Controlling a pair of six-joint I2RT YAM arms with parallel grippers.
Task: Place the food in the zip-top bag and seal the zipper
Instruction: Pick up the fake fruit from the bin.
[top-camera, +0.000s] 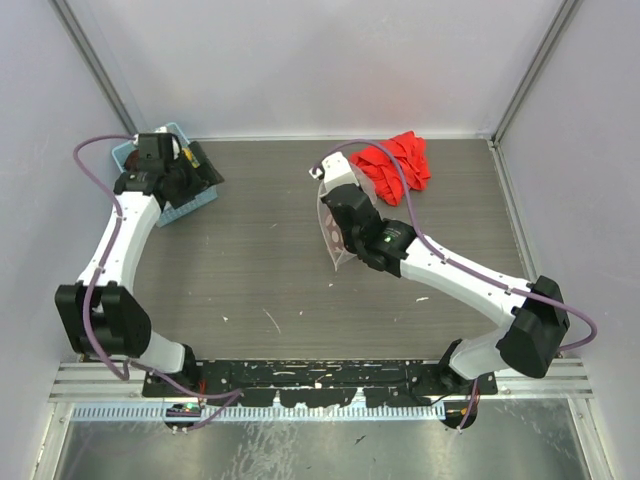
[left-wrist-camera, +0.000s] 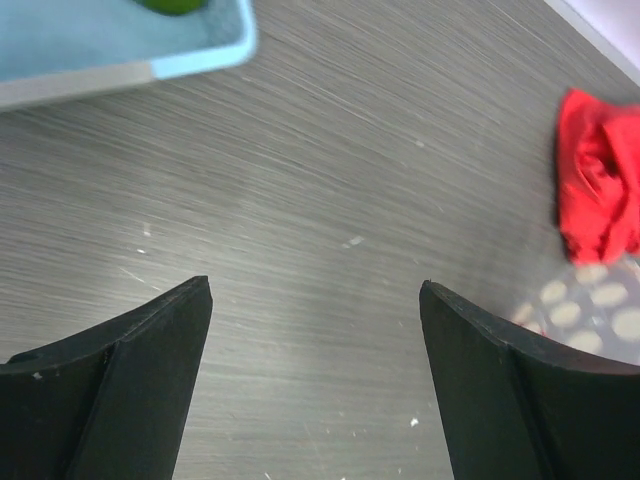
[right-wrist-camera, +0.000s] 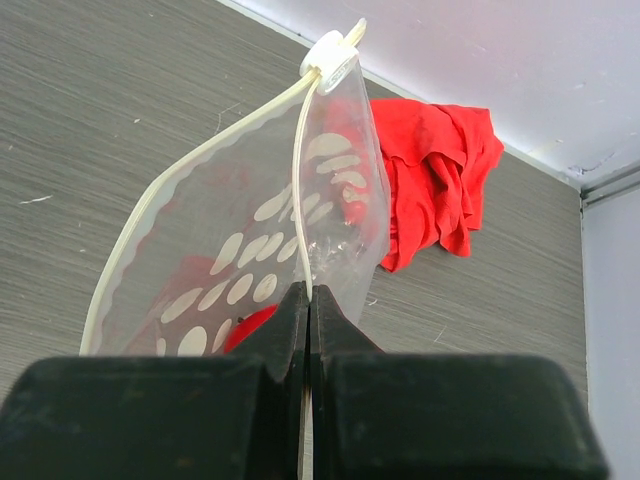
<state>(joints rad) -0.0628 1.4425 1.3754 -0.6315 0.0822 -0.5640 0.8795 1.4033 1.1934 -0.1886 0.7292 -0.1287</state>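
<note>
The right fingers (right-wrist-camera: 290, 320) are clenched on the zipper (right-wrist-camera: 301, 170) of the zip-top bag (right-wrist-camera: 230, 260), holding it upright at mid-frame in the top view — the red cloth (right-wrist-camera: 440, 170) lies behind. The left fingers (left-wrist-camera: 170, 340) are spread, grasping nothing, near the blue basket (left-wrist-camera: 100, 70) at upper left — 1 green fruit (left-wrist-camera: 175, 5) inside
</note>
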